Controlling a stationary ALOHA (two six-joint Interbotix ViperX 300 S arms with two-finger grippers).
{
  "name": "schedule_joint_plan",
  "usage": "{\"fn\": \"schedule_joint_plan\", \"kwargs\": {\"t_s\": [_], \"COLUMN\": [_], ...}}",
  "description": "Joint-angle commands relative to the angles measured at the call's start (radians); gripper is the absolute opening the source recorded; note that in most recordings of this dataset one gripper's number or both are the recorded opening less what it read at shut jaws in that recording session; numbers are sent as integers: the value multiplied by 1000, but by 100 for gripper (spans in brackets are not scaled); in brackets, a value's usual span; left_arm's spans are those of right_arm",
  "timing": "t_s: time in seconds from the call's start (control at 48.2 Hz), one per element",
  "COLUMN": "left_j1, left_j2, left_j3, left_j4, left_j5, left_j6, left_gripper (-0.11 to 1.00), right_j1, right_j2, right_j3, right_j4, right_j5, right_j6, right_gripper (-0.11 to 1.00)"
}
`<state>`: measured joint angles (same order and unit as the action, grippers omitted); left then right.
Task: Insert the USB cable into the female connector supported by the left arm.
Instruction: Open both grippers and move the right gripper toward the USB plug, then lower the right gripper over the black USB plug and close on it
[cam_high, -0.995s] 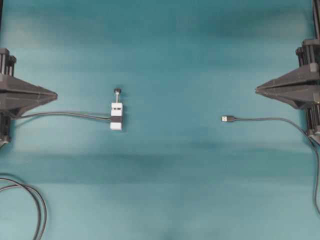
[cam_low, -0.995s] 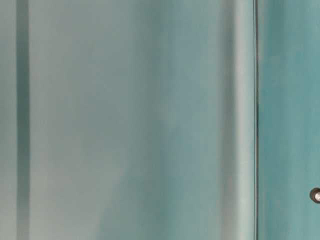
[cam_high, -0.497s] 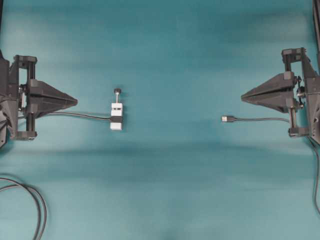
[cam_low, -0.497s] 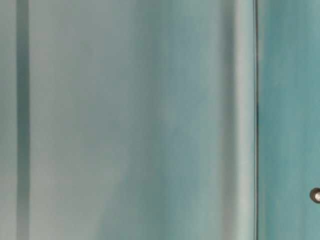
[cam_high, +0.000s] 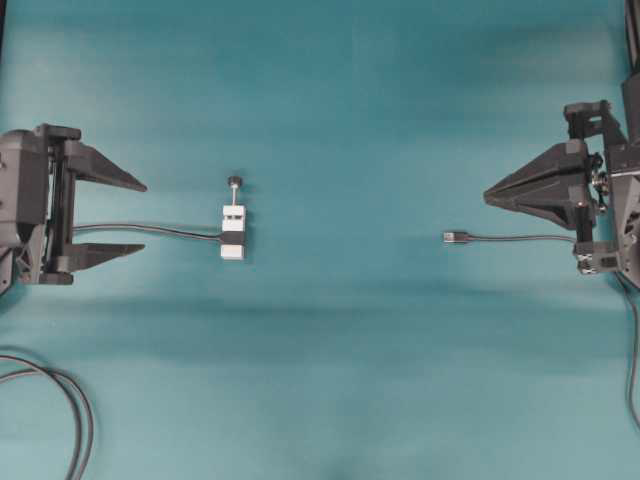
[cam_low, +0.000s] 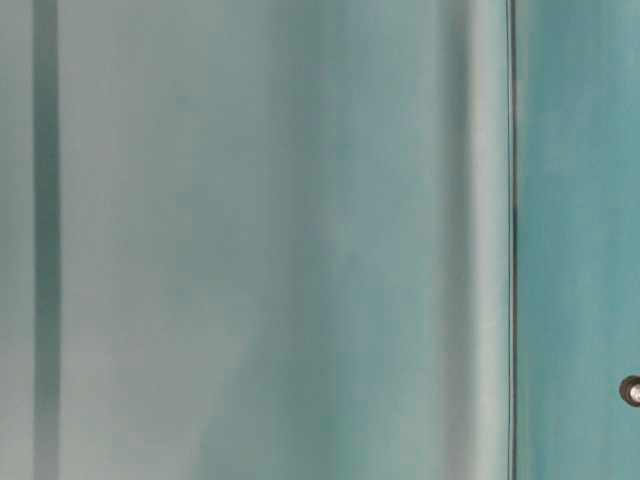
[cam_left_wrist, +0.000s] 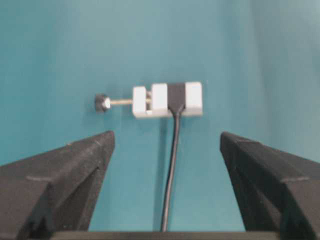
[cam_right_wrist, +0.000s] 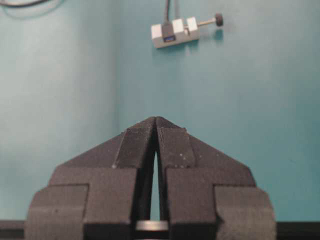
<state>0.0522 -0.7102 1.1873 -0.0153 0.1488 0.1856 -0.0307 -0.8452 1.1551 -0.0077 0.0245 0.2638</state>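
Stage: the very start; nothing is grasped and nothing is plugged in, judging by how things lie.
Female connector (cam_high: 232, 232): lies flat on the teal table (cam_high: 340, 120), its black-knobbed screw pointing toward the far edge in the overhead view, its own thin cable trailing away to the left.
Left gripper (cam_high: 125, 218): released, jaws spread wide, empty; it sits left of the female connector, well apart from it, straddling that trailing cable from above.
USB cable (cam_high: 520, 238): rests on the table well to the right of the female connector, silver plug aimed at it, untouched.
Right gripper (cam_high: 488, 196): clenched on nothing, fingertips pressed together, further right of the female connector than the plug, just beside the cable.
Done: nothing yet.
Left: the left arm must pick up and steady the female connector; the right must take the plug, align it and push it home.
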Motion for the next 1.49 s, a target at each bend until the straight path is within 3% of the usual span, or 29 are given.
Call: {"fn": "schedule_joint_plan", "kwargs": {"t_s": [0.0,0.269,0.415,0.56,0.642,0.705,1.161,1.472], "left_j1": [2,2,0,0,0,0,0,0], "left_j2": [2,6,20,21,21,21,21,26], "left_j3": [-5,-2,18,44,54,55,55,49], "left_j4": [2,2,2,2,2,2,2,2], "left_j5": [-5,-25,-64,-101,-114,-110,-107,-106], "left_j6": [14,21,25,23,21,21,20,20], "left_gripper": [90,87,76,57,55,55,56,56], "right_j1": [-3,-3,-3,-9,-21,-26,-26,-26], "right_j2": [2,40,135,212,233,239,249,376], "right_j3": [-12,-9,-6,17,44,63,126,110], "right_j4": [-2,-21,-26,-43,-43,-44,-49,-60], "right_j5": [-3,-3,-5,-14,-44,-60,-86,-158], "right_j6": [3,3,0,2,3,3,2,2], "right_gripper": [0,1,8,36,58,67,63,62]}}
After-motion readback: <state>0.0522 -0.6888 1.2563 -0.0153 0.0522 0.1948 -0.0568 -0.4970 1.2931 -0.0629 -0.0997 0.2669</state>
